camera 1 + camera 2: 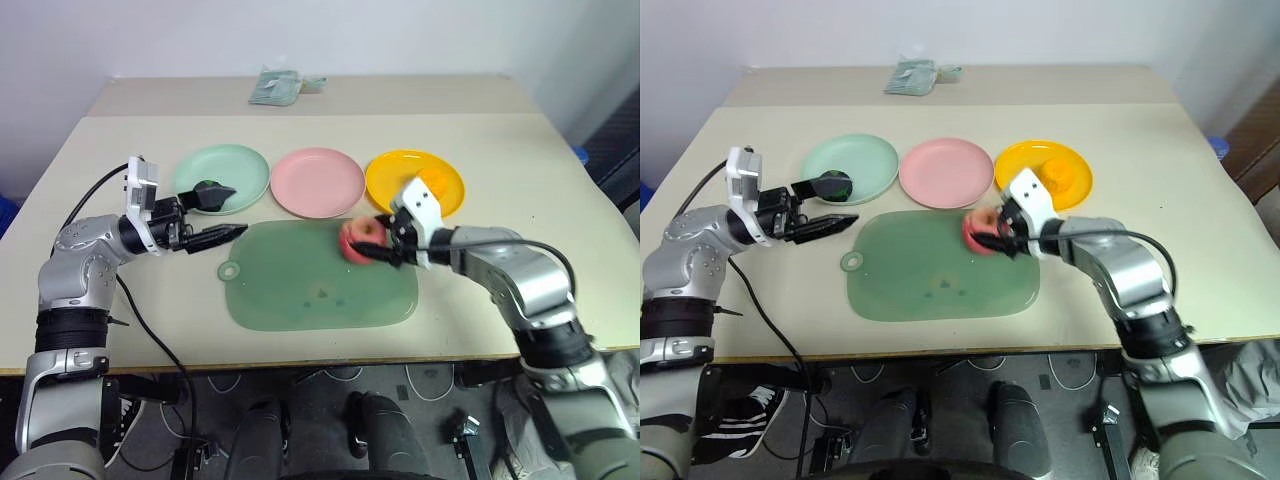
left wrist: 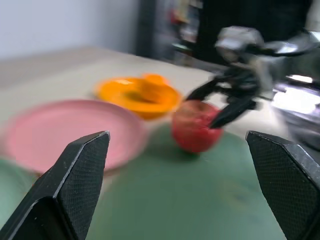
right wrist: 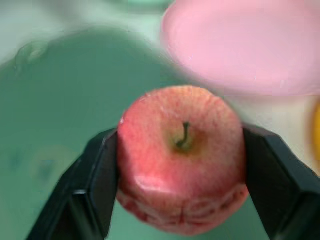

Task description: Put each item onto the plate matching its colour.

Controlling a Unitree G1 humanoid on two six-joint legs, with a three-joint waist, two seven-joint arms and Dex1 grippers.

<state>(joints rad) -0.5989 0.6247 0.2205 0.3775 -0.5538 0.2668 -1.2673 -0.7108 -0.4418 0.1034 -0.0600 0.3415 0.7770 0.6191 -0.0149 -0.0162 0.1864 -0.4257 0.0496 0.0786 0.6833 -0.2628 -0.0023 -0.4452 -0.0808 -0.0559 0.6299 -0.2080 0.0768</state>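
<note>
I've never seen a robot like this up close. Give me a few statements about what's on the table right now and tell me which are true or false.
1. The robot's right pincer is closed on the pink-red toy apple. True.
2. The round orange toy fruit lies on the translucent green rectangular mat. False: it sits on the yellow-orange round plate.
3. The dark green and black toy ball is on the mint green round plate. True.
4. The pink round plate carries the apple. False: the plate is bare; the apple is over the mat's far edge.
5. The left pincer grips the ball. False: it stands open, holding nothing.
</note>
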